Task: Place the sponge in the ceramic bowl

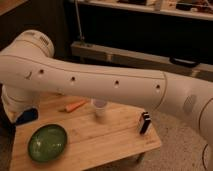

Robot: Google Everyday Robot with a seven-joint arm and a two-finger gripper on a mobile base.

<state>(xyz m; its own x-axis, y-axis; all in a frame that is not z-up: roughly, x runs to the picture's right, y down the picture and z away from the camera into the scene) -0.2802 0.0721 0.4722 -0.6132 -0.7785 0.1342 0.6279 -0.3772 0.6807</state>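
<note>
The gripper [21, 108] sits at the far left of my view, tucked under the thick white robot arm [115, 87] that sweeps across the whole frame. It is mostly masked by the arm's own casing, so I cannot tell how the jaws stand. Right at its tip I see a dark blue patch, the small soft blue sponge [27, 116], over the left edge of the pale wooden surface [105, 137]. Whether it is gripped or only touching is beyond what I can make out.

The wide glossy green ceramic bowl [47, 142] lies just below and right of the sponge, apart from it. Further right are an orange carrot-like piece [76, 105], a small white cup [100, 107] partly covered by the arm, and a black-and-white boxy object [145, 122] near the right edge.
</note>
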